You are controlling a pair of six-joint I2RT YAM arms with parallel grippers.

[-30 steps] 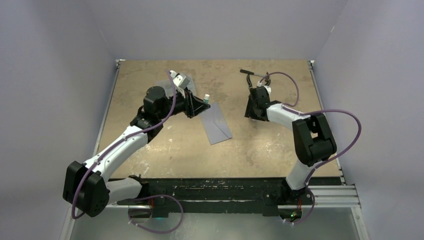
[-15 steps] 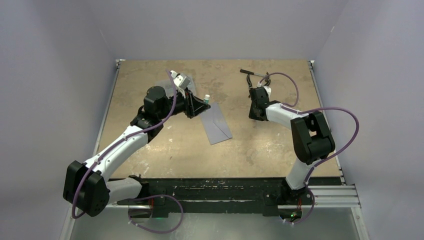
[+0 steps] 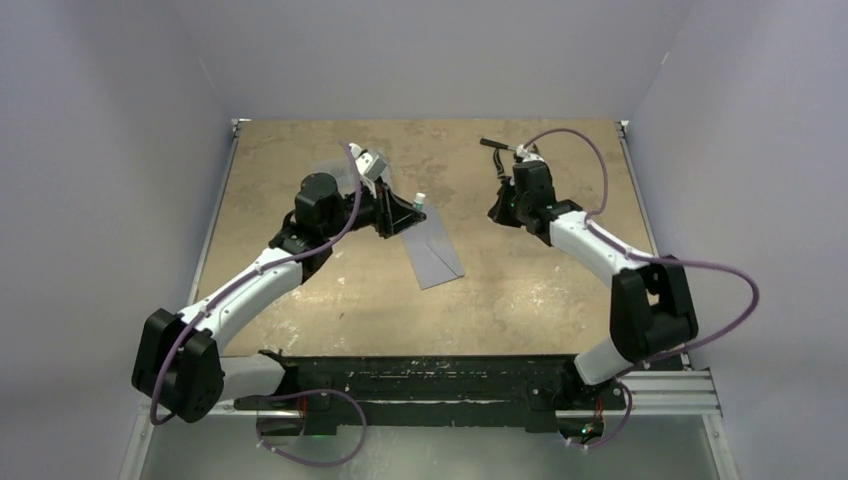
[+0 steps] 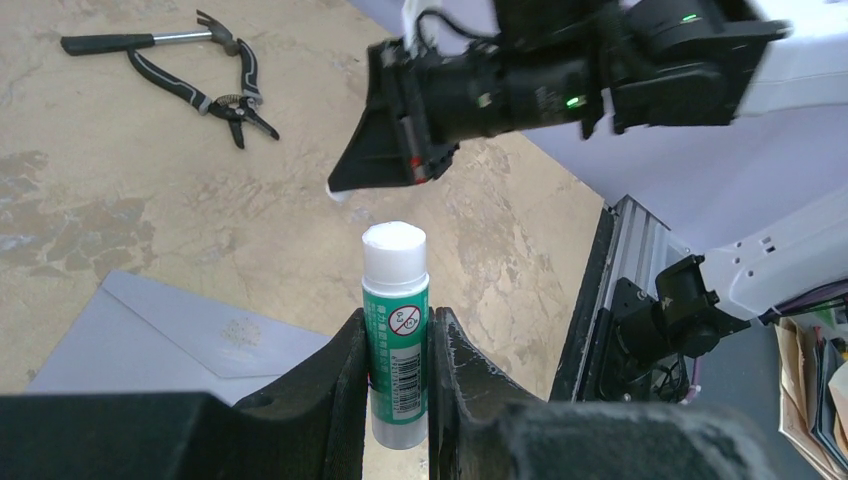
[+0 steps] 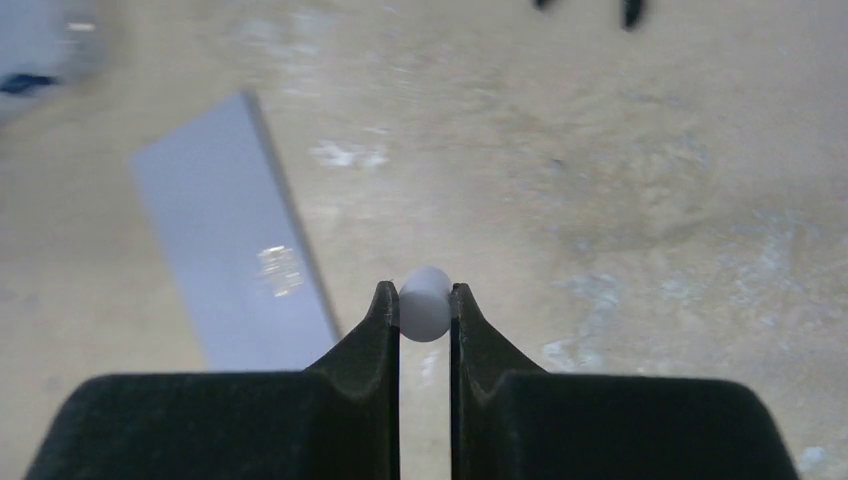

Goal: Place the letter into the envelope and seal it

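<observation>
— Nearest, one envelope (image 3: 433, 250); it lies flat on the table (image 3: 540, 300); what is inside I cannot tell.
— At the envelope's far left corner, one green-and-white glue stick (image 4: 394, 275); the left gripper (image 4: 397, 322) is clamped on it, fingers tight against its sides.
— Right of the envelope, the right gripper (image 5: 424, 298) pinches one small white piece (image 5: 425, 312); fingers barely apart.
— Farthest beyond the envelope, one hammer (image 4: 140, 40); one pair of pliers (image 4: 212, 88) just beside it.
</observation>
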